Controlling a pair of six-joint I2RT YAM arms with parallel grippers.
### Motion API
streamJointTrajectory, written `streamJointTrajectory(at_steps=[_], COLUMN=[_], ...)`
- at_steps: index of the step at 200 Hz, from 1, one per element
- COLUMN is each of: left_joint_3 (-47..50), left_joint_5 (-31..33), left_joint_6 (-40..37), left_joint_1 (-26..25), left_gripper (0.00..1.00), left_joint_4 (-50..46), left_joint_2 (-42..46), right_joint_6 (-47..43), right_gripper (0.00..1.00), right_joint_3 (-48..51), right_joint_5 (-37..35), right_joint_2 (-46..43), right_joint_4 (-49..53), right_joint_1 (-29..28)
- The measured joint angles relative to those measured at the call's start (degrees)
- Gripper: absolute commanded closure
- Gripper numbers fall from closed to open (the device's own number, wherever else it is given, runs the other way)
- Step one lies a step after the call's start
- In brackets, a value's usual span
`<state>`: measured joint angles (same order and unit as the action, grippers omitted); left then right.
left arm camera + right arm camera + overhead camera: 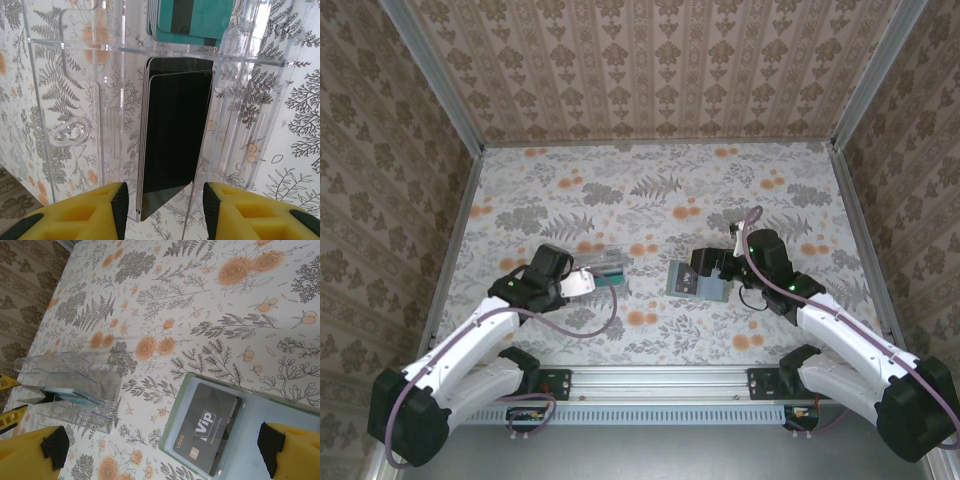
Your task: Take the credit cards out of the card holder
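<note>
I see the upper half of the table (650, 190) bare in the top view, boxed in by patterned walls (650, 70) left, right and behind. At centre frame a narrow strip of cloth separates the clear tray (611, 262) from the card holder (682, 281). In the left wrist view the tray's upright dividers (122, 100) stand directly ahead of the left gripper (165, 200).

One card holder (270, 410) is lying open, carrying one dark Vip card (207, 432). One clear tray (75, 100) is holding two kinds: at least two teal cards (200, 17) and at least three black cards (175, 135), whose exact numbers cannot be told.
</note>
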<state>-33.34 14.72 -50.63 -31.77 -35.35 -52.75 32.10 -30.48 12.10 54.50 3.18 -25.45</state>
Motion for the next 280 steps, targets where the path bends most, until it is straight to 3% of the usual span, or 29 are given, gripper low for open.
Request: streamJointTrajectory(at_steps=[148, 190, 237, 255, 265, 271, 280], left_joint_3=[-2.5, -3.3, -3.7, -4.4, -6.0, -7.3, -9.9], left_joint_5=[5.9, 5.4, 2.7, 1.7, 0.7, -0.2, -1.5], left_joint_6=[1.4, 2.4, 3.9, 5.9, 7.6, 8.8, 11.7], left_joint_1=[1.2, 1.5, 1.5, 1.5, 1.5, 1.5, 1.5], left_gripper=[0.49, 0.39, 0.36, 0.28, 0.17, 0.01, 0.0], left_joint_4=[4.6, 3.8, 1.6, 0.0, -1.5, -2.5, -3.7], left_joint_2=[-5.4, -5.0, -1.3, 0.2, 0.6, 0.6, 0.6], right_joint_6=[0.0, 0.0, 0.0, 0.0, 0.0, 0.0, 0.0], right_gripper=[0.0, 0.0, 0.0, 0.0, 0.0, 0.0, 0.0], right_joint_3=[0.0, 0.1, 0.1, 0.1, 0.1, 0.1, 0.1], right_joint_5=[0.4, 0.4, 0.4, 0.4, 0.4, 0.4, 0.4], right_joint_2=[0.0, 0.0, 0.5, 0.9, 1.2, 1.4, 1.9], right_joint_4=[0.0, 0.0, -0.1, -0.2, -0.2, -0.2, -0.2], right_joint_1=[0.0, 0.0, 0.0, 0.0, 0.0, 0.0, 0.0])
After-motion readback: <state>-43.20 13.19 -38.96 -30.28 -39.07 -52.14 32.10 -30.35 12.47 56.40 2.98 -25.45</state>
